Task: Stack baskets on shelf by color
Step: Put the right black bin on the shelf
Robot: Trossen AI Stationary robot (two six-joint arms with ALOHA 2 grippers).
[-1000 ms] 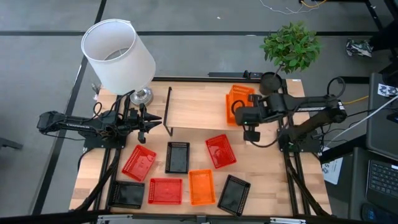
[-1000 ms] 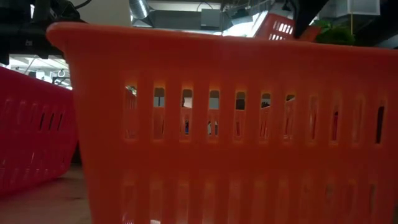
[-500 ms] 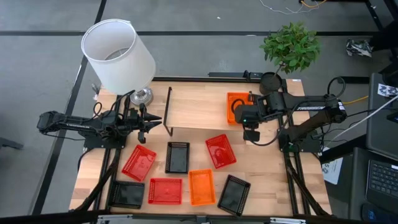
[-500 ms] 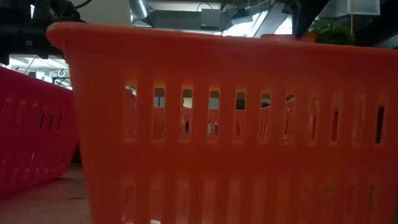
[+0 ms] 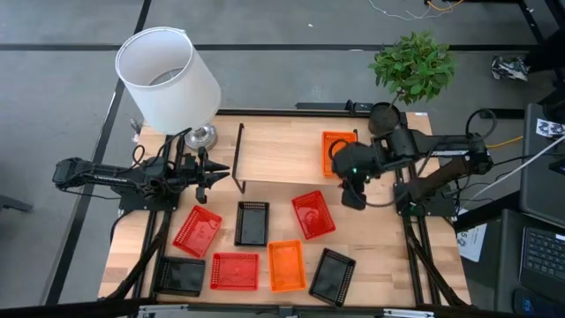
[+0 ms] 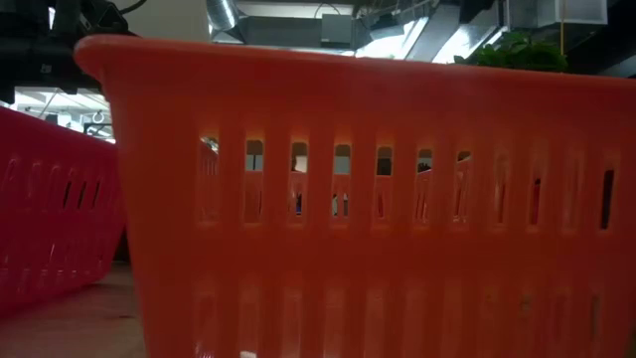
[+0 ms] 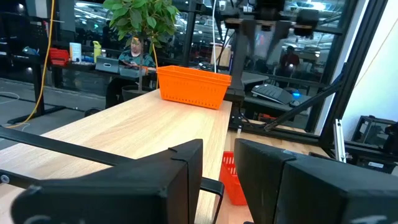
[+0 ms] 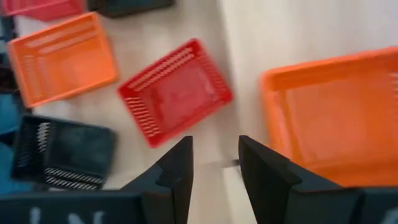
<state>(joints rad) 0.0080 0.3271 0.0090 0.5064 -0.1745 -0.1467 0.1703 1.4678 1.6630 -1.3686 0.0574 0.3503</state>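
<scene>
On the light-wood shelf (image 5: 282,159) an orange basket (image 5: 337,150) sits flat at its right end, with no other basket on the board. The right gripper (image 5: 353,193) hangs just off the shelf's right front corner, beside that basket and apart from it; in its wrist view its two dark fingers (image 8: 177,171) stand apart with nothing between them, the orange basket (image 8: 339,118) to one side and a red basket (image 8: 175,92) on the tabletop beyond. The left gripper (image 5: 210,170) waits at the shelf's left end, near the base of a white-shaded lamp (image 5: 168,78); its fingers (image 7: 180,171) are parted a little around empty air, pointing along the shelf toward the orange basket (image 7: 193,86). The other baskets lie loose on the wooden table (image 5: 388,265) in front of the shelf: a red one (image 5: 197,230) at the left, a black one (image 5: 252,223), a red one (image 5: 312,215), then nearer the front edge a black one (image 5: 180,276), a red one (image 5: 235,271), an orange one (image 5: 285,265) and a black one (image 5: 332,276). A potted plant (image 5: 411,69) stands behind the right arm. The low view is filled by the slotted wall of an orange basket (image 6: 378,199)
</scene>
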